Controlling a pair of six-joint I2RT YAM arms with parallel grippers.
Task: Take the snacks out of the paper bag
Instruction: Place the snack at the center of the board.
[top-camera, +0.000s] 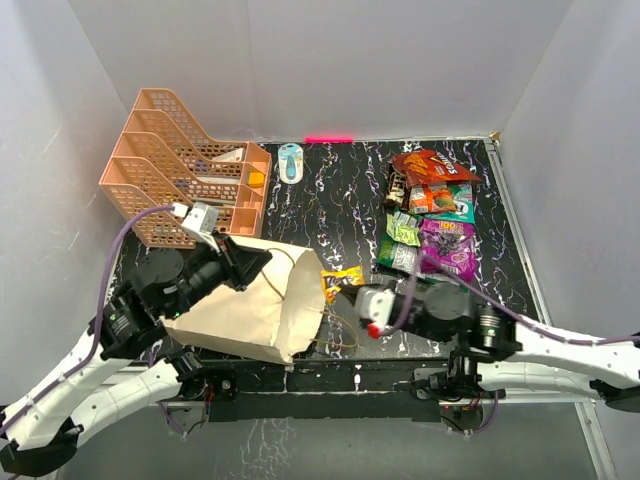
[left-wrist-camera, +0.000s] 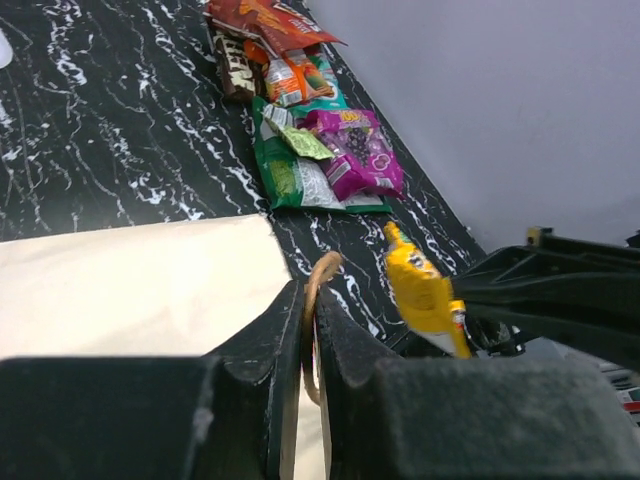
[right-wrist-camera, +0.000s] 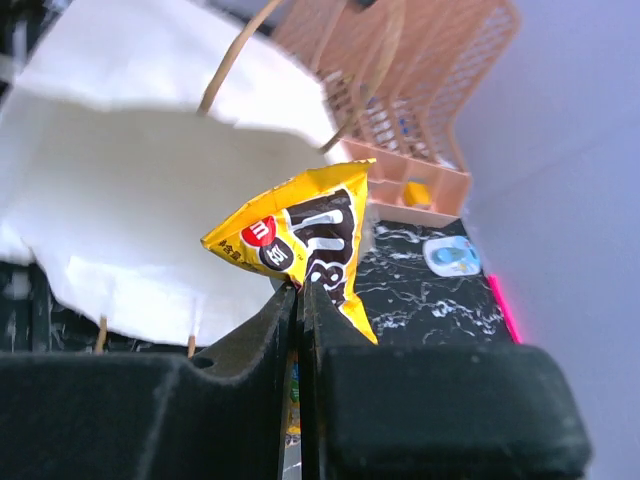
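The beige paper bag (top-camera: 255, 300) lies on its side at the left, its mouth facing right. My left gripper (top-camera: 262, 260) is shut on the bag's brown cord handle (left-wrist-camera: 318, 285) at the upper rim. My right gripper (top-camera: 335, 283) is shut on a yellow candy packet (top-camera: 343, 277), held just outside the bag's mouth; the packet also shows in the right wrist view (right-wrist-camera: 300, 240) and the left wrist view (left-wrist-camera: 424, 292). Several snacks lie at the right back: an orange-red chip bag (top-camera: 430, 166), a purple pouch (top-camera: 448, 245), green packets (top-camera: 402, 231).
A peach tiered tray rack (top-camera: 180, 175) stands at the back left, close behind the bag. A small blue-and-white object (top-camera: 291, 162) lies at the back middle. White walls enclose the black marbled table (top-camera: 330, 210).
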